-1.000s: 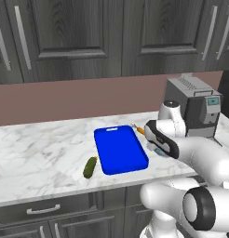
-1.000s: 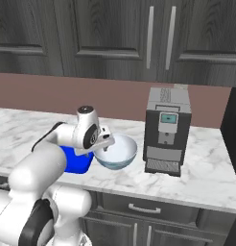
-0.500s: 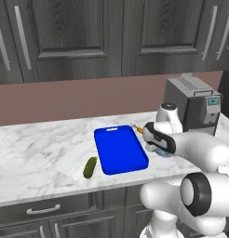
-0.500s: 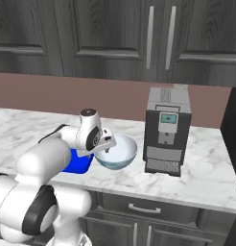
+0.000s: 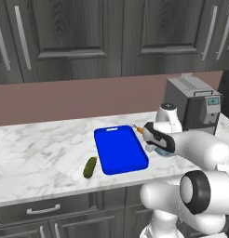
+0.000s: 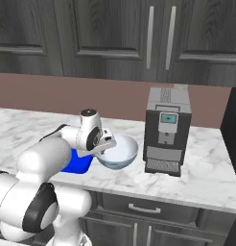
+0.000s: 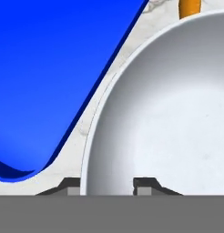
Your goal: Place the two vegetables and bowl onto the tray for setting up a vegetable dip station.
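Compared with the earlier frames, the arm sits lower at the bowl and the fingers (image 7: 143,184) have drawn in from wide to narrow, one on each side of the wall of the round, deep, pale blue bowl with a whitish inside (image 7: 168,113). One tip stands outside the rim and one inside, at the bottom centre of the hand view, so the rim can be pinched; whether the pinch is firm cannot be told.

The bowl rests on the white marble counter (image 5: 37,153) just right of the flat bright blue rectangular tray (image 5: 120,149). A thin orange carrot (image 7: 190,8) lies beyond the bowl at the upper right of the hand view. A stubby dark green cucumber (image 5: 90,167) lies on the counter left of the tray.
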